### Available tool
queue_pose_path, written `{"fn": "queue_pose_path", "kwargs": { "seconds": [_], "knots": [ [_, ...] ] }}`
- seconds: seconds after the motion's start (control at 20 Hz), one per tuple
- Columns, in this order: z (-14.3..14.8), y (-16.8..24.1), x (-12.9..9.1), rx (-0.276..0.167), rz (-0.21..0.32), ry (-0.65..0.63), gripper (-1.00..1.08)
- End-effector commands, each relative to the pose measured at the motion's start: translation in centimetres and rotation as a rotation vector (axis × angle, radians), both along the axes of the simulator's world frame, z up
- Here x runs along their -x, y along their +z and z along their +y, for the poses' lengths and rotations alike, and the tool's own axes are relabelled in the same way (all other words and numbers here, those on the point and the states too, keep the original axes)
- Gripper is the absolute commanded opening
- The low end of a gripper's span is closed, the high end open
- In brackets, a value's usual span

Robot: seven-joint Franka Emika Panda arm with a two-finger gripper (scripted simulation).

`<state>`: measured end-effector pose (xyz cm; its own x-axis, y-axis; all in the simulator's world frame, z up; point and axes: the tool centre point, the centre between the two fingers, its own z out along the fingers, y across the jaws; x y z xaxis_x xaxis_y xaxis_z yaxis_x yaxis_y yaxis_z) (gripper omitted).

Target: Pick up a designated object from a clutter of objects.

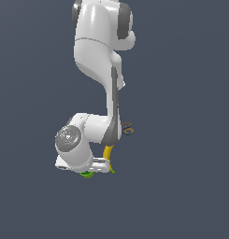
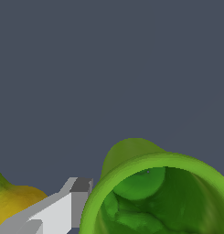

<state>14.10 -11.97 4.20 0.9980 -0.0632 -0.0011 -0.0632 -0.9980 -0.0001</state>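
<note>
White and glossy, the arm [image 1: 95,70] is filling the middle of the exterior view, reaching down over a plain slate-grey floor [image 1: 181,186]. Its hand is sitting low, and the gripper [image 1: 90,172] is mostly hiding behind the wrist housing, so this view is not telling how far the fingers are spread. A sliver of the green cup [image 1: 87,174] is peeking out right under the hand. The yellow banana [image 1: 108,153] is lying just beside the hand on the exterior view's right, partly hiding behind the arm's link. The orange-handled scissors [image 1: 128,129] are showing only their loops, near the banana and farther from the cup.

In the wrist view the green cup [image 2: 159,196] is looming very close, its round rim and hollow inside facing the camera. One pale grey finger [image 2: 63,208] with a darker tip is lying just beside the outside of the cup's rim; whether it is touching the rim I cannot tell. The other finger is out of the picture, so the opening and any hold on the cup cannot be judged. The banana [image 2: 15,201] is sitting close beyond that finger.
</note>
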Motion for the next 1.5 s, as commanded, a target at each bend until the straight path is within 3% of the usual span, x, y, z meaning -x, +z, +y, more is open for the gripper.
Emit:
{"fn": "queue_pose_path", "kwargs": {
  "seconds": [0.0, 0.7, 1.45],
  "knots": [
    [0.0, 0.1, 0.0, 0.0, -0.001, 0.0, -1.0],
    [3.0, 4.2, 1.9, 0.0, -0.001, 0.0, -1.0],
    [11.7, 16.5, 7.4, 0.001, -0.001, 0.0, -1.0]
  ]
}}
